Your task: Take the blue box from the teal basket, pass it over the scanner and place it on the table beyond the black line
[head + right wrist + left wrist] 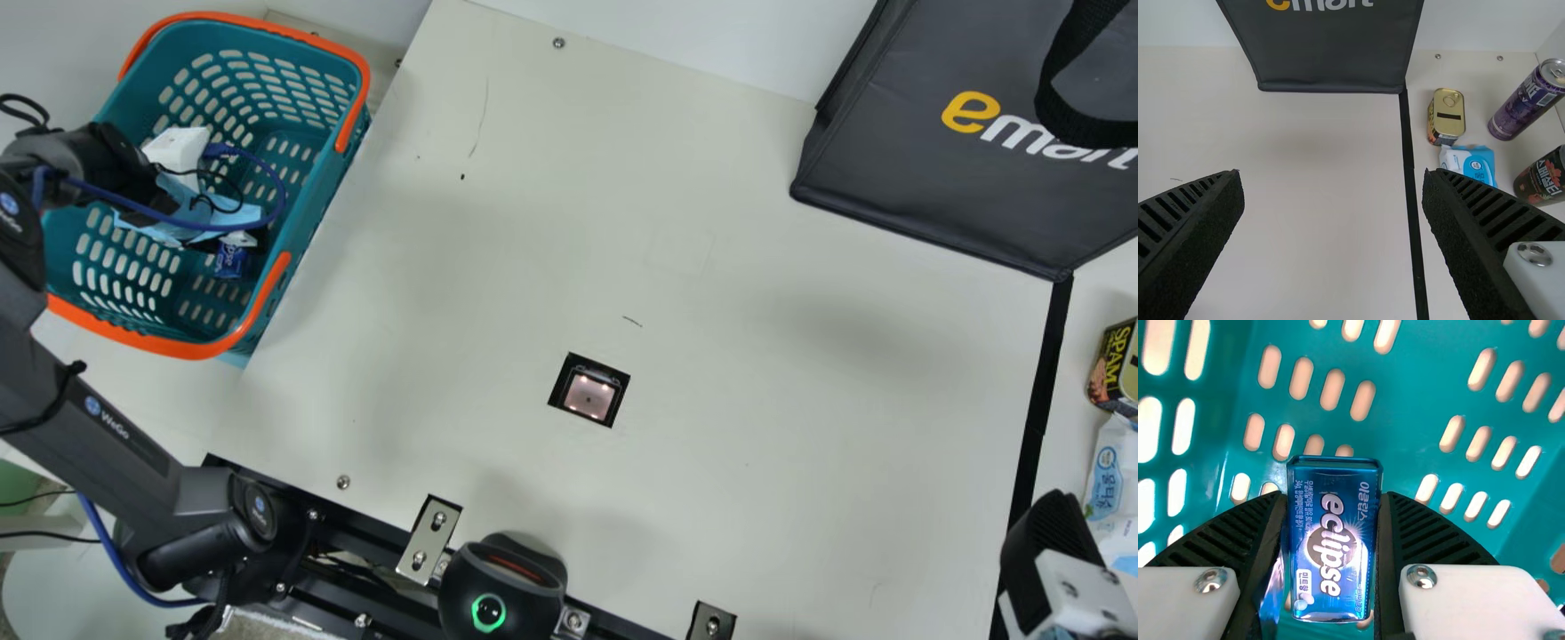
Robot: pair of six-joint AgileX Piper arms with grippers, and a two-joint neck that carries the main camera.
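Inside the teal basket (316,200), my left gripper (238,245) is low, with the blue box (231,261) between its fingers. The left wrist view has the left gripper (1332,503) shut on the sides of the upright-looking blue box (1333,540), against the perforated basket wall (1418,420). A lit scanner window (589,395) is set in the table's middle. The black line (1040,391) runs down the table's right part. Near its lower end is my right gripper (1049,542); in the right wrist view the right gripper (1333,179) stands open and empty, the black line (1410,180) between its fingers.
A dark shopping bag (942,178) stands at the back right. Beyond the line are a yellow-topped can (1447,115), a blue-white packet (1469,163), a purple can (1525,103) and a dark can (1543,179). A black device (502,582) sits at the near edge.
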